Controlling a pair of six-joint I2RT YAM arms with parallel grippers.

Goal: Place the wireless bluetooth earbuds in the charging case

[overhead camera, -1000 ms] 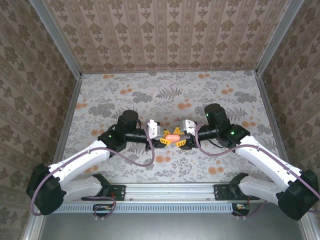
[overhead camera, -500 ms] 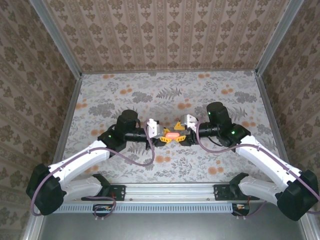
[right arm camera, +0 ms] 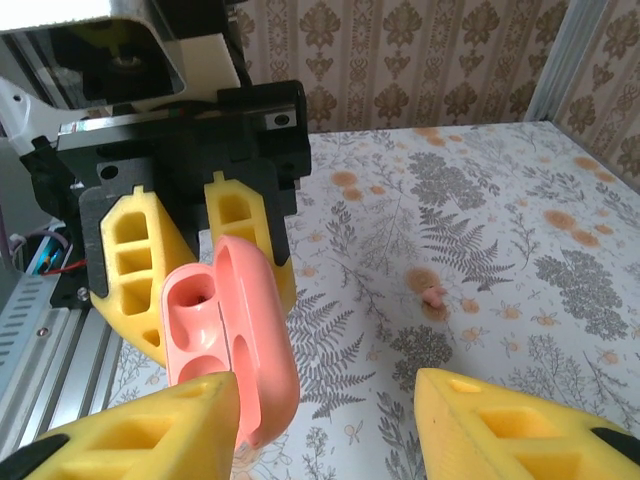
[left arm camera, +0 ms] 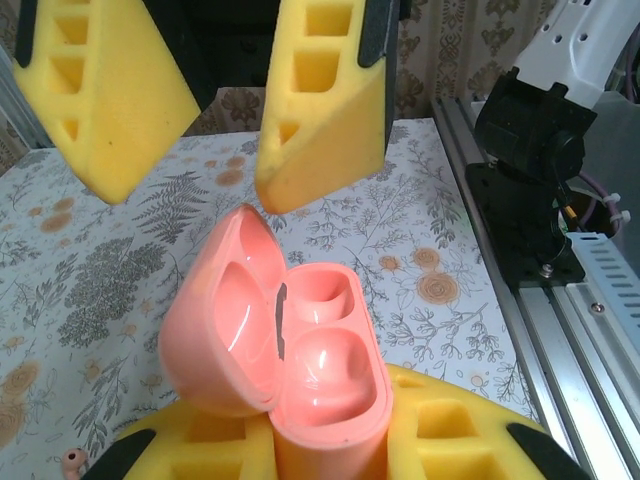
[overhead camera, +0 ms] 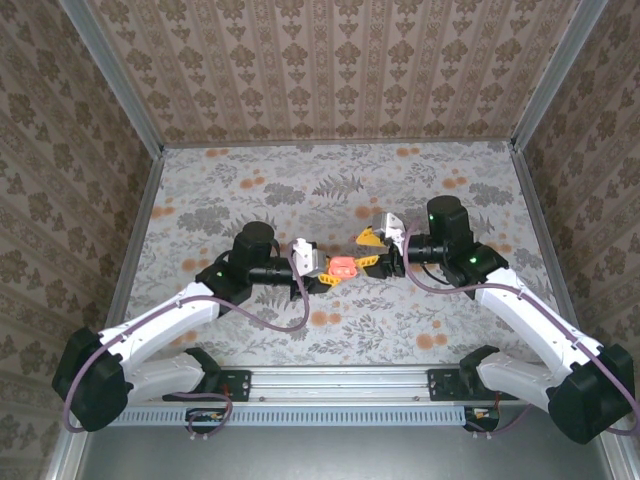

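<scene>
The charging case (left arm camera: 300, 380) is sitting low at centre of the left wrist frame. Its lid is hinged open and both sockets appear empty, ready for loading. The left pincer (left arm camera: 320, 445) is clamping its base to steady it. The right pincer (right arm camera: 325, 395) is standing apart-jawed beside it, gripping nothing. One earbud (right arm camera: 434, 296) is lying on the desk (right arm camera: 540, 330), right of centre. A pink speck (left arm camera: 72, 460), cut off at the lower left corner, is too small to identify.
</scene>
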